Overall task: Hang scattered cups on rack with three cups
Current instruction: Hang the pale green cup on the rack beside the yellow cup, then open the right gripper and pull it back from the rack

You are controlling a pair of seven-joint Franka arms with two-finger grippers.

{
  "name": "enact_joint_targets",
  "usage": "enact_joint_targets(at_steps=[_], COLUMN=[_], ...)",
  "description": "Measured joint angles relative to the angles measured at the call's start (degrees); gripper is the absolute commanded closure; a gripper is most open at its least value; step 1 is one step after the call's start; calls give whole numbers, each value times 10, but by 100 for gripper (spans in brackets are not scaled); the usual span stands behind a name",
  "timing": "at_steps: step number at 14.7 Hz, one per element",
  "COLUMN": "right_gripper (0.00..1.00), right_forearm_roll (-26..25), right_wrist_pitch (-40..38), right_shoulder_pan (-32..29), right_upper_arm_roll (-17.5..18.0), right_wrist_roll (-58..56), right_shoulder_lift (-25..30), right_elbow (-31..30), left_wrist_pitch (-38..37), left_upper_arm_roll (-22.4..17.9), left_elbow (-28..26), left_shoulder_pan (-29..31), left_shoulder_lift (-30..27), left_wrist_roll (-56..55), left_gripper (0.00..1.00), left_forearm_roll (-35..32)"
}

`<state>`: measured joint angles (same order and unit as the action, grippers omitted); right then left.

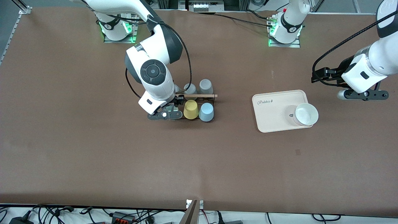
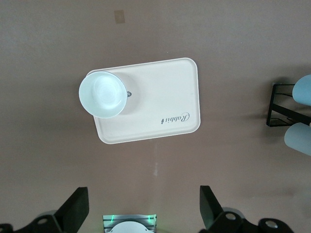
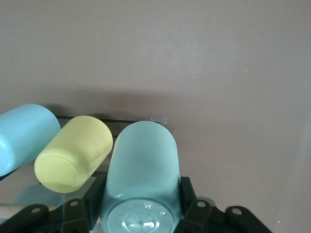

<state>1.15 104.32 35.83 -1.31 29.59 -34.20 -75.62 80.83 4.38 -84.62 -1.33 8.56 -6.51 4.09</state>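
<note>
The black wire rack (image 1: pixel 211 100) with a wooden rod (image 1: pixel 199 95) stands mid-table. A light blue cup (image 1: pixel 206 111) and a yellow cup (image 1: pixel 190 109) hang on its side nearer the camera. My right gripper (image 1: pixel 164 114) is at the rack's end toward the right arm, beside the yellow cup. In the right wrist view it (image 3: pixel 141 194) is shut on a mint green cup (image 3: pixel 143 160) next to the yellow cup (image 3: pixel 73 153) and the light blue cup (image 3: pixel 22 136). My left gripper (image 1: pixel 362 95) waits open and empty near the tray (image 2: pixel 142 208).
Grey cups (image 1: pixel 205 86) (image 1: pixel 190 88) hang on the rack's side farther from the camera. A cream tray (image 1: pixel 273 109) lies toward the left arm's end, with a pale whitish cup (image 1: pixel 306 114) upright on its corner; both show in the left wrist view (image 2: pixel 160 102) (image 2: pixel 103 94).
</note>
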Motion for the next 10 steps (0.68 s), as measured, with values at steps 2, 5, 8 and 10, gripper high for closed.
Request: enact_joint_targets(at_steps=[2, 5, 8, 10], right_gripper=[70, 69, 69, 69], right_forearm_roll=[0, 0, 0, 0], right_wrist_pitch=[2, 11, 14, 14], right_shoulder_pan=[4, 9, 12, 14], right_upper_arm_roll=[0, 0, 0, 0], right_wrist_roll=[0, 0, 0, 0], right_shoulder_lift=[-4, -13, -22, -29], right_elbow=[0, 0, 0, 0], left_wrist_pitch=[0, 0, 0, 0], left_upper_arm_roll=[0, 0, 0, 0], left_elbow=[0, 0, 0, 0], left_shoulder_pan=[0, 0, 0, 0], left_shoulder_lift=[0, 0, 0, 0], left_wrist_roll=[0, 0, 0, 0], left_gripper=[0, 0, 0, 0], left_forearm_roll=[0, 0, 0, 0])
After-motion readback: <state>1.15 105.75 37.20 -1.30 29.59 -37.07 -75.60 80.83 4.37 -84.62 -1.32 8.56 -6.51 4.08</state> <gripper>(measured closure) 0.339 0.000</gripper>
